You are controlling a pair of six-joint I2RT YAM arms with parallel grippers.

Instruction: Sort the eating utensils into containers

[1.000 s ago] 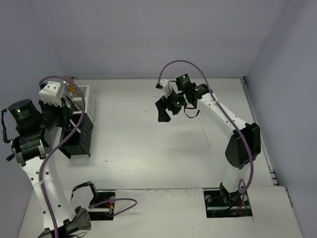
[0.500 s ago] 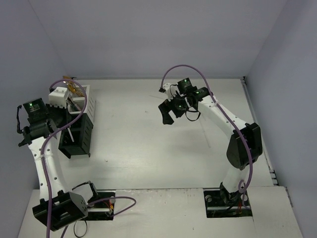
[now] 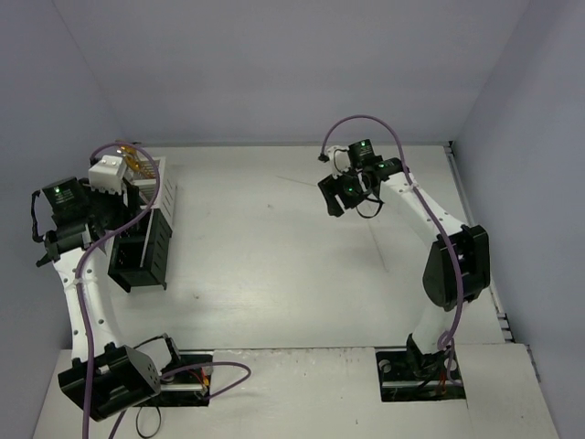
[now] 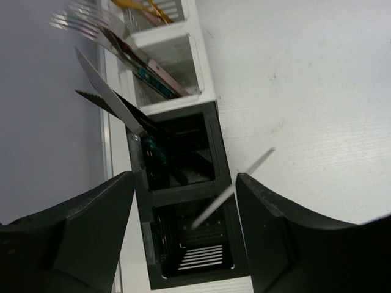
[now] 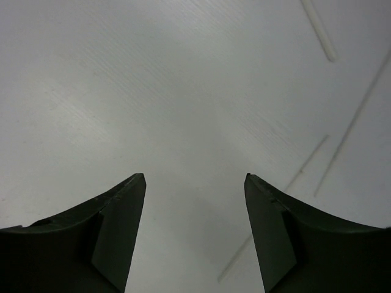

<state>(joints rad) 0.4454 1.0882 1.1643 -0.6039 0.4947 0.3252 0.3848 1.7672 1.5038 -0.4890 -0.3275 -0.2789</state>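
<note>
The containers stand in a row at the table's left: white bins (image 4: 201,67) at the far end, then two black bins (image 3: 154,240). Gold spoons (image 4: 146,7) and pink-handled pieces (image 4: 160,72) stand in the white bins. A silver knife (image 4: 107,91) leans out of the middle black bin (image 4: 177,116). My left gripper (image 4: 183,180) hangs open over the nearest black bin (image 4: 183,282). A thin pale stick (image 4: 235,186), blurred, slants between its fingers untouched, lower end inside that bin. My right gripper (image 5: 194,177) is open over table where thin pale sticks lie, far from the bins (image 3: 336,197).
A grey wall runs close along the left side of the bins (image 4: 49,122). Purple cables (image 3: 151,174) loop over both arms. The arm bases (image 3: 420,366) sit at the near edge. Faint thin sticks lie on the table under the right gripper.
My left gripper has come down over the bins and opened, letting go of the stick. My right gripper has drawn back to the right and its jaws have narrowed somewhat.
</note>
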